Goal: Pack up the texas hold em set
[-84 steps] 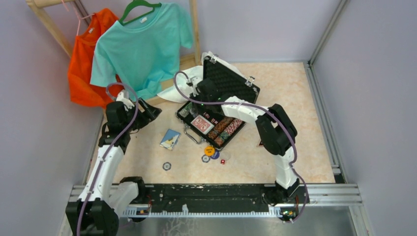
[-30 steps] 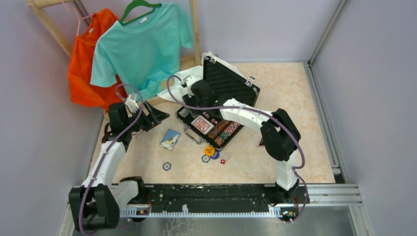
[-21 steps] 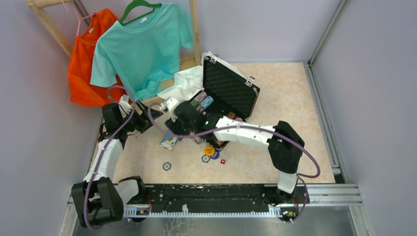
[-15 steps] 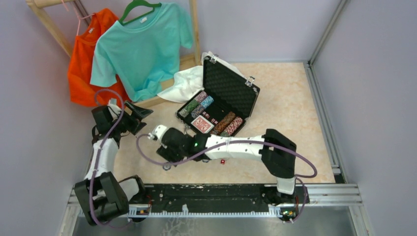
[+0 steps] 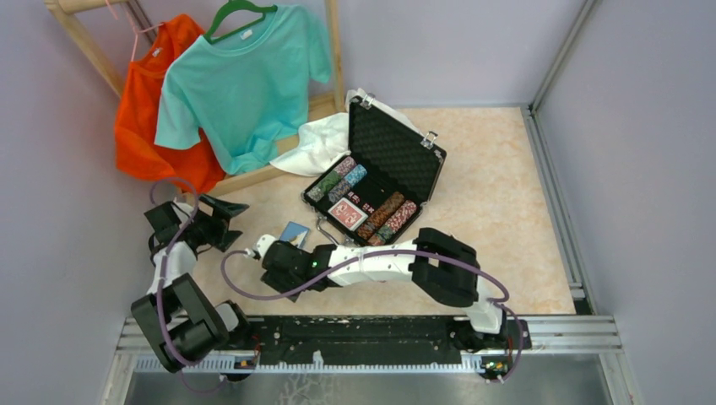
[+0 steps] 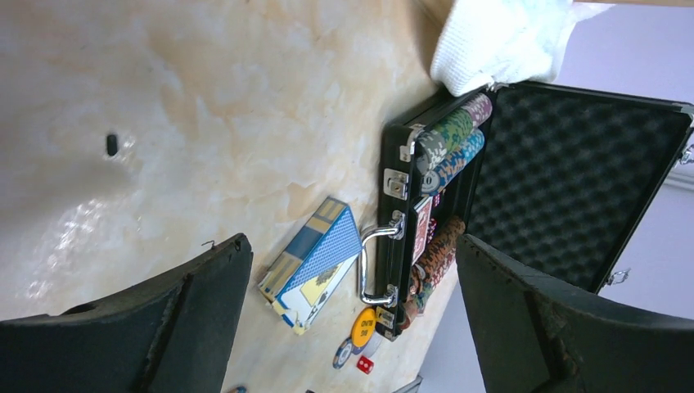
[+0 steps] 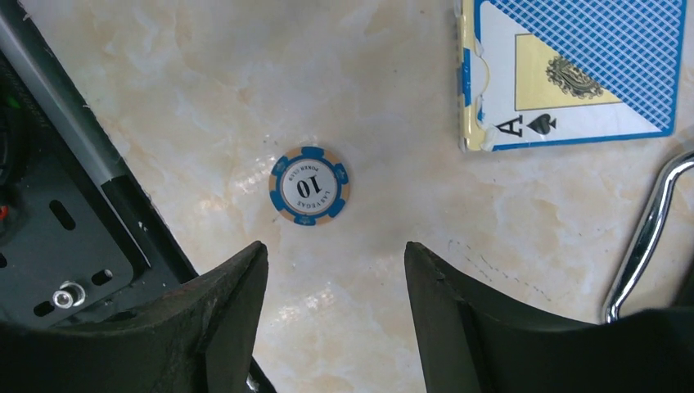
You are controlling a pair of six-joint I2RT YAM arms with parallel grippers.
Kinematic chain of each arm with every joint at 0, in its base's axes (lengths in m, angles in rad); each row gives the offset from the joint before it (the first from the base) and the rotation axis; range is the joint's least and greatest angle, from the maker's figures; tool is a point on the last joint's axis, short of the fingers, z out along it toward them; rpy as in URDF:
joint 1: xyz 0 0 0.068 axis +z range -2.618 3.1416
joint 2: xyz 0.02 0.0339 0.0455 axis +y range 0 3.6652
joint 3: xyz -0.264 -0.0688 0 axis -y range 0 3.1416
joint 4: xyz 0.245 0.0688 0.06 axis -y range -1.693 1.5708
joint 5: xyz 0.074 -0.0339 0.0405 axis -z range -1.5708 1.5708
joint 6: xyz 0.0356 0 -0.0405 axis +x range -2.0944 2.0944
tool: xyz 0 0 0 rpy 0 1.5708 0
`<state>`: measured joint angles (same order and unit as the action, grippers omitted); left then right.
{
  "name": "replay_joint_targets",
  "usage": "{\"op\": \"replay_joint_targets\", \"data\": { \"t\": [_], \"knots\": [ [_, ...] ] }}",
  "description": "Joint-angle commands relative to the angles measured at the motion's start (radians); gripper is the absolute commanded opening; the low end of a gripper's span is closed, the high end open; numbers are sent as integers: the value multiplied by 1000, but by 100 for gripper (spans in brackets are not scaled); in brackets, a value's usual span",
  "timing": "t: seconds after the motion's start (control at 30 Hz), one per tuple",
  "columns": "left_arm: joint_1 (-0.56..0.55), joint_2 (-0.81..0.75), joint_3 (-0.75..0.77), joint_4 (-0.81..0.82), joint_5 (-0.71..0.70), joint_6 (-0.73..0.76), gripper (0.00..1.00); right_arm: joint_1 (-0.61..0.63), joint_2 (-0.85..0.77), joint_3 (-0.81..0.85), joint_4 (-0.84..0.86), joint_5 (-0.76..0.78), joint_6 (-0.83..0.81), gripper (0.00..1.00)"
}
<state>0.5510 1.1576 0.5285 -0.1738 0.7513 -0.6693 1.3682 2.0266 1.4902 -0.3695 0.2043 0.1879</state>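
Observation:
The black case (image 5: 393, 150) stands open at the table's middle, with rows of chips (image 5: 339, 179) and a red deck (image 5: 347, 213) inside. A blue deck (image 5: 295, 231) lies left of its handle (image 6: 372, 266). My right gripper (image 7: 335, 246) hangs open over bare table, just short of a blue-and-tan "10" chip (image 7: 310, 186); the blue deck (image 7: 573, 74) lies beyond. My left gripper (image 6: 352, 241) is open and empty at the far left, facing the blue deck (image 6: 315, 262) and the case (image 6: 565, 164). A yellow button (image 6: 364, 325), a chip (image 6: 342, 354) and a red die (image 6: 363, 366) lie near the case front.
A white cloth (image 5: 325, 143) lies behind the case. A teal shirt (image 5: 241, 80) and an orange shirt (image 5: 148, 110) hang on a wooden rack at the back left. The black base rail (image 5: 363, 333) runs along the near edge, close to the right gripper.
My right arm swung from the case down to the near-left table above the loose chip, its jaws opening. My left arm pulled back to the left and opened wider.

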Motion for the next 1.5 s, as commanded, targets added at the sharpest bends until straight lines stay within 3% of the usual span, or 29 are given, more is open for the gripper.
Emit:
{"op": "replay_joint_targets", "data": {
  "t": [0.0, 0.33, 0.77, 1.47],
  "knots": [
    [45, -26, -39, 31, 32, -13, 99, 15, 36, 89, 25, -4, 15, 63],
    [102, -15, -74, 49, 52, -23, 99, 15, 116, 161, 15, -15, -7, 63],
    [103, -12, -78, 55, 60, -17, 99, 17, 151, 134, 38, -20, 3, 61],
    [110, 14, -88, 79, 99, -23, 99, 72, 214, 173, -21, 114, 5, 56]
  ]
}}
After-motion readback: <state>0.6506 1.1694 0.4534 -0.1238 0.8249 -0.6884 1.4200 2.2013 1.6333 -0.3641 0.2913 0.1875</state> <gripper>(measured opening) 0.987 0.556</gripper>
